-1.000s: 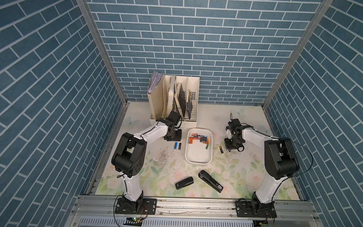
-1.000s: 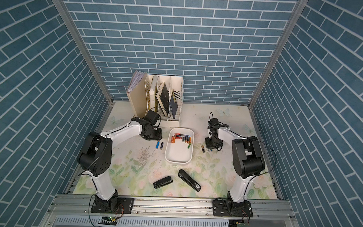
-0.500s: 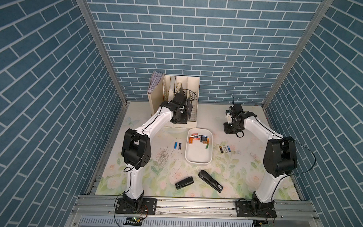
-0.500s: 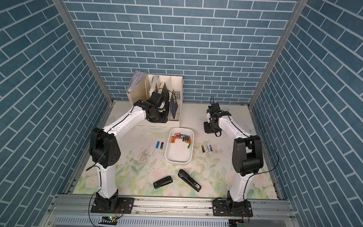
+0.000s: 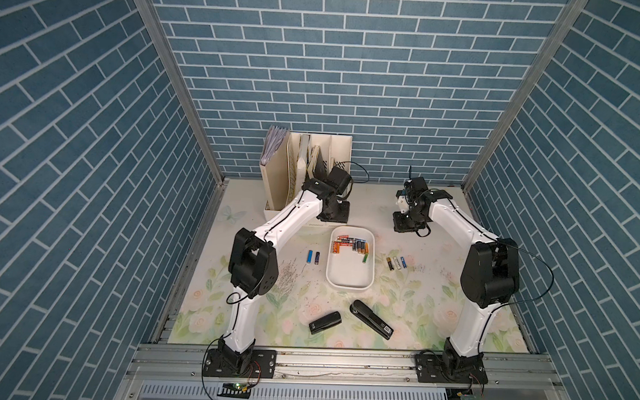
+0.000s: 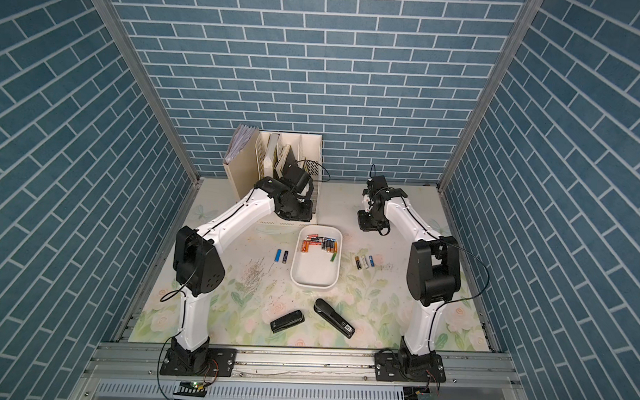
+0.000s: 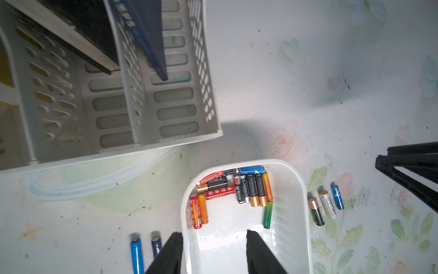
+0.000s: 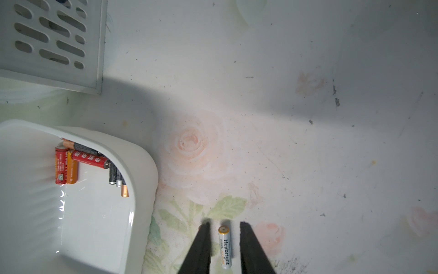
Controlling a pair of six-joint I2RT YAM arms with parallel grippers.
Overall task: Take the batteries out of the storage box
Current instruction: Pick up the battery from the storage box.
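The storage box (image 5: 347, 273) (image 6: 314, 272) is a shallow white tray in mid-table. Several batteries (image 5: 350, 245) (image 7: 237, 189) lie bunched at its far end. Two blue batteries (image 5: 313, 256) (image 7: 137, 253) lie on the mat left of it, three more (image 5: 396, 263) (image 7: 327, 204) to its right. My left gripper (image 5: 333, 214) (image 7: 214, 233) hangs open and empty above the box's left rim. My right gripper (image 5: 405, 226) (image 8: 225, 224) hovers open, high over the mat right of the box. A white battery (image 8: 225, 246) shows between its fingers on the mat far below, not gripped.
A cream file holder (image 5: 305, 171) with books stands at the back, close behind my left wrist. Two black staplers (image 5: 325, 322) (image 5: 371, 319) lie near the front edge. Loose staples (image 5: 288, 276) are scattered left of the box.
Both arms have lifted off the mat beside the box and drawn back toward the rear wall. The batteries beside the box now lie uncovered.
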